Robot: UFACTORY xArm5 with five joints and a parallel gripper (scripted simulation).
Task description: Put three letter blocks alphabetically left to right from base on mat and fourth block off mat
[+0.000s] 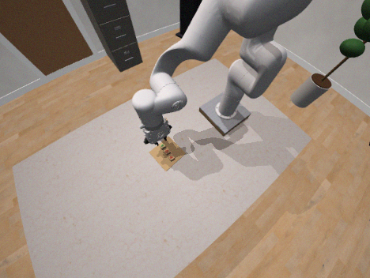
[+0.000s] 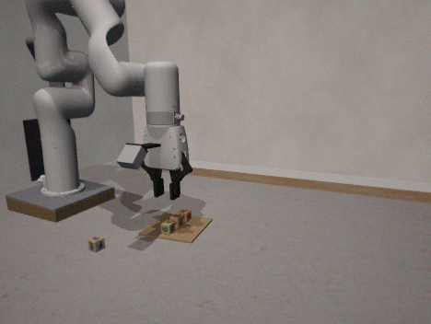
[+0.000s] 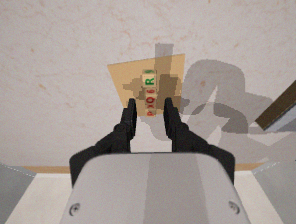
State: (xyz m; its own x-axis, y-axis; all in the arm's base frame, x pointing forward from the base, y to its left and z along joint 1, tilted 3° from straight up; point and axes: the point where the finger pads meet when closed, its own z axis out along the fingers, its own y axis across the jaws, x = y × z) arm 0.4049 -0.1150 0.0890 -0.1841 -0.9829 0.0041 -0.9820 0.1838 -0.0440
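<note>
Three lettered blocks lie in a row on the tan mat. In the exterior view the nearest one is a green-lettered block, then a red-lettered block and another red-lettered block. In the wrist view the green R block is farthest, with the red-lettered blocks nearer the fingers. My gripper hangs above the row, open and empty; it also shows in the wrist view. The fourth block, with blue marks, lies off the mat on the grey surface.
The arm's base plate stands to the left behind the mat. A grey filing cabinet and a potted plant stand far off on the wooden floor.
</note>
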